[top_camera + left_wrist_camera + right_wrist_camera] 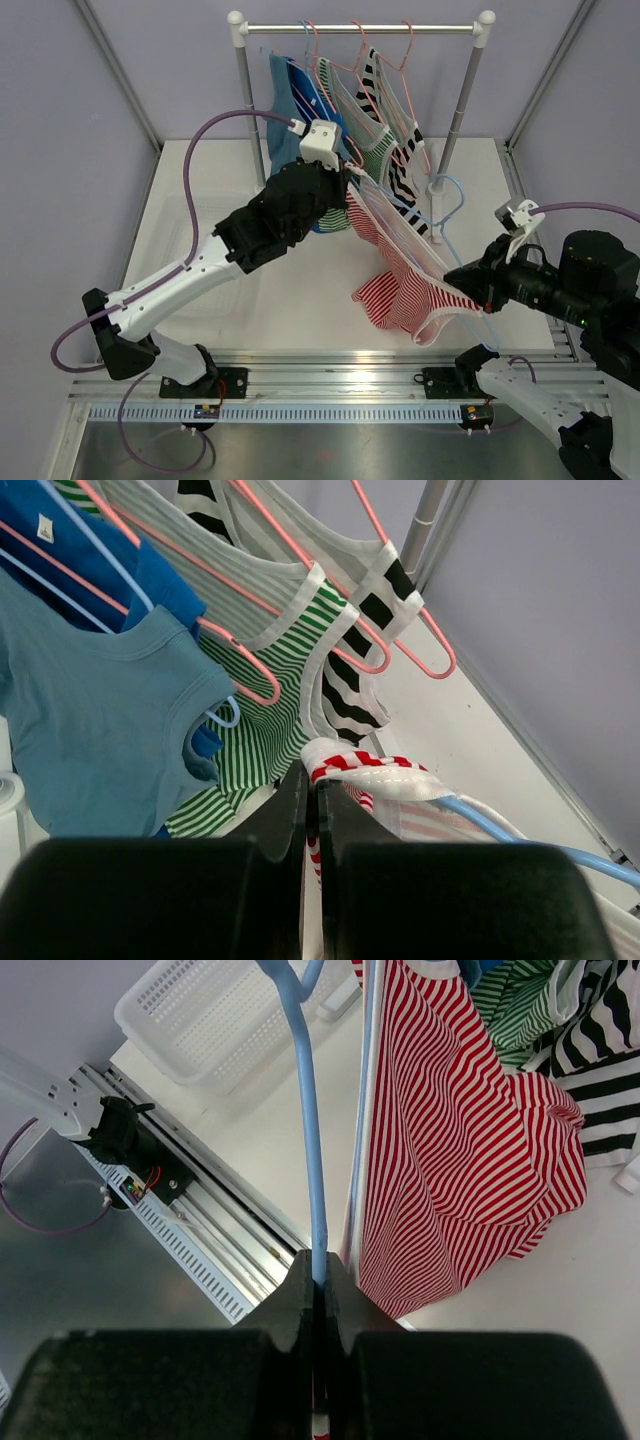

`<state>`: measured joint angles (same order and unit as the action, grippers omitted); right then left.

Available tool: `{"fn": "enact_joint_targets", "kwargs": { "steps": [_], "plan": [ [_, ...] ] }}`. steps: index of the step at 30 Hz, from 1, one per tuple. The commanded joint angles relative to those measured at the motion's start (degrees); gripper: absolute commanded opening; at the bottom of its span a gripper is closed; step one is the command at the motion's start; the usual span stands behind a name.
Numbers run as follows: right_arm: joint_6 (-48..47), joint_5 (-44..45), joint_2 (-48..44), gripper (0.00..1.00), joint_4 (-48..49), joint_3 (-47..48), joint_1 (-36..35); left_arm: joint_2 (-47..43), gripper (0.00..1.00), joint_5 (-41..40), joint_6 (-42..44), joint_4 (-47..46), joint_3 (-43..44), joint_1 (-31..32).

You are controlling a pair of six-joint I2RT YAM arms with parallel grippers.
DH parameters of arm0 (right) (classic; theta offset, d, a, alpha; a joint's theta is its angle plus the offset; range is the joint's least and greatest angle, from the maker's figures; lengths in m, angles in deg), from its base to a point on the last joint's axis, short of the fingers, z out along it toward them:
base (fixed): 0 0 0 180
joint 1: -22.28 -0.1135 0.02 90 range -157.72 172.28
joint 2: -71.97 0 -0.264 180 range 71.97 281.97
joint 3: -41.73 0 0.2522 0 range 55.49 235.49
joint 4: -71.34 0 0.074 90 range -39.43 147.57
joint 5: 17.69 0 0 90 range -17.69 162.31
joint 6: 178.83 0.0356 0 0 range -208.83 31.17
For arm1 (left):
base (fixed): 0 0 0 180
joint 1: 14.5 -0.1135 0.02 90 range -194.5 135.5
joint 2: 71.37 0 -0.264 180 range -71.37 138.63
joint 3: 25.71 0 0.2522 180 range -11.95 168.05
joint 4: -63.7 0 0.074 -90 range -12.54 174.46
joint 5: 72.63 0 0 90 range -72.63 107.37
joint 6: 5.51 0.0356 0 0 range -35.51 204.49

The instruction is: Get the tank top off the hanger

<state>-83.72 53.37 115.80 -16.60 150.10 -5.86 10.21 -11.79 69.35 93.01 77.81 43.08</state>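
While angled up and rightward toward the clothes rack (360,28), pinches with the left hand (312,782) the white-trimmed strap of the red-striped tank top (405,295), jaws tight on cloth. Reaches leftward with the right hand (318,1268), clamped narrow on the light-blue hanger (304,1110). Stretches between both hands, low folds sagging toward the tabletop (300,290).
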Motion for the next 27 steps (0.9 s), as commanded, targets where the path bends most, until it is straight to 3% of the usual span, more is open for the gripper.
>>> {"fn": "enact_joint_targets", "kwargs": {
  "steps": [1, 4, 9, 15, 18, 19, 20, 25, 27],
  "plan": [
    [-1.15, -0.22, -0.42, 0.0, -3.7, -0.91, -1.65, -2.56, 0.0, -7.4, -1.39, -0.43, -1.16, -5.98],
    [-1.24, 0.13, -0.07, 0.0, -3.17, -3.81, -2.62, -3.79, 0.0, -4.68, 0.36, -1.66, -1.69, -7.39],
    [-0.89, 0.3, 1.78, 0.0, -1.95, -4.79, -2.8, -7.57, 0.0, 8.48, 8.44, -9.72, -6.78, -7.75],
    [2.89, 4.26, 3.89, 0.0, 2.26, -4.08, -2.71, -11.97, 0.05, 20.09, 11.0, -16.76, -14.69, -7.75],
    [3.68, 6.36, 5.47, 0.0, 2.54, -3.91, -2.8, -11.62, 0.17, 18.72, 9.61, -16.52, -15.14, -7.75],
    [3.95, 6.98, 6.26, 0.0, 2.8, -3.82, -2.71, -11.45, 0.15, 18.36, 9.51, -16.17, -15.14, -7.75],
    [4.3, 6.81, 6.44, 0.0, 3.24, -3.99, -2.8, -10.84, 0.0, 18.97, 9.51, -15.99, -14.96, -7.75],
    [4.75, 3.47, 6.53, 0.0, 7.37, -4.17, -2.71, -9.69, 0.0, 18.98, 8.28, -15.73, -14.87, -7.75],
    [2.99, 3.29, 6.53, 0.0, 5.54, -3.12, -2.8, -8.64, 0.0, 12.76, 6.8, -13.9, -14.17, -7.75]
  ]
}}
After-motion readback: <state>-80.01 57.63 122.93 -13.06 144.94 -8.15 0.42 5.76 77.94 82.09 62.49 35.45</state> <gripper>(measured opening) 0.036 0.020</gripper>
